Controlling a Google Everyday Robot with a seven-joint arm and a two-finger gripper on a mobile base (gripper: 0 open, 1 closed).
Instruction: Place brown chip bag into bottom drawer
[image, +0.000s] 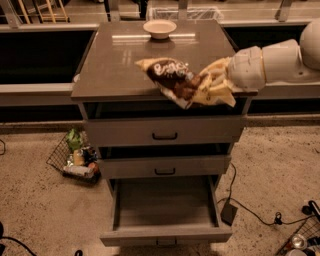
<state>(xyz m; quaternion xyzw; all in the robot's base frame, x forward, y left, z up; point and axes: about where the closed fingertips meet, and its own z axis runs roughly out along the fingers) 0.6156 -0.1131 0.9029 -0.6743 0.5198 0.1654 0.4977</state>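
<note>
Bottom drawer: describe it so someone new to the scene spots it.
Start at the grey-brown three-drawer cabinet mid-view; the end effector holds a crinkly tan-and-brown chip bag over its front edge. The wide, shallow bottom drawer sits lowest in the stack. Unlike the two drawers above, it is pulled far out, its interior showing.
</note>
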